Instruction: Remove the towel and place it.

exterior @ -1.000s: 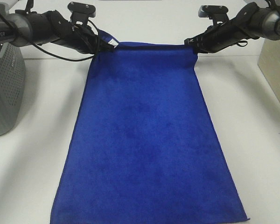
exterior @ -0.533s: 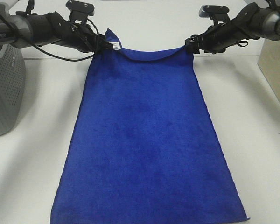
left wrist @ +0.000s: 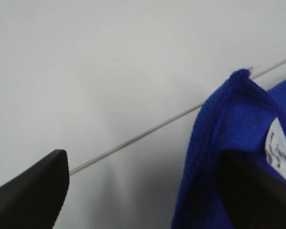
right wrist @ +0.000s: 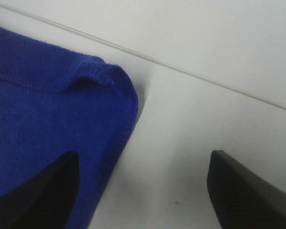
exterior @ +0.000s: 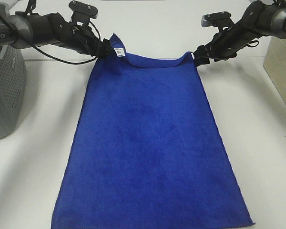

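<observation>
The towel [exterior: 148, 143] lies spread down the frame's centre on the white table [exterior: 33, 167]. At its top corners, left gripper [exterior: 106, 48] and right gripper [exterior: 198, 53] are spread wide; a rumpled corner could snag a finger.

the high camera looks down the towel [exterior: 148, 143] from its near end; each wrist camera sits close over one far corner.

Bare table [exterior: 257, 143] either side of towel [exterior: 148, 143]
</observation>
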Robot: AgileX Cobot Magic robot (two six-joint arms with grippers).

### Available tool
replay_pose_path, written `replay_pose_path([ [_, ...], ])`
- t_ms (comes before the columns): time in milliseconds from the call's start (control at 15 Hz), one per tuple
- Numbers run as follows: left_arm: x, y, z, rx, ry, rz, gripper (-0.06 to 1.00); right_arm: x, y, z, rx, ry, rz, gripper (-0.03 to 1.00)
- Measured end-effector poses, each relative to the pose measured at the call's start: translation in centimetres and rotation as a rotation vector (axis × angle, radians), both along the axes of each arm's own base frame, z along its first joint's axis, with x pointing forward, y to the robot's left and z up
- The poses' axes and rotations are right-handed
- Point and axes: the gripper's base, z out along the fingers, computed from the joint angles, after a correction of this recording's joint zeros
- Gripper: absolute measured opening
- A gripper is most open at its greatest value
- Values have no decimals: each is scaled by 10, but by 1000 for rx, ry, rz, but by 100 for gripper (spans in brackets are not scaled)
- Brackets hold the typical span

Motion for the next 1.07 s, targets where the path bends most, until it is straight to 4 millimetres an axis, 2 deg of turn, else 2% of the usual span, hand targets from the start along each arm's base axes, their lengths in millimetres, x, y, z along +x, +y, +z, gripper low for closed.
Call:
replay_pose_path([
  [200,3,4,1,20,-39,7,77,-5,1,-1,4,53,18,73],
  [333,8,14,0,20,-80,37,77,-9,2,0,7,99,35,73],
  [467,8,23,-5,15,-50,52,77,-12,2,3,4,129,49,73],
  [667,2,22,-15,28,74,20,76,-14,2,19,3,125,58,73],
  [800,0,21,-8,15,87,22,76,-20,3,46,4,127,77,73],
  [867,0,21,-8,15,87,22,76,-20,3,46,4,127,77,73],
  [933,-7,20,23,-30,141,26,76,-28,4,75,12,131,86,73],
  [1067,-21,20,65,-79,229,41,77,-38,2,108,33,146,29,78],
])
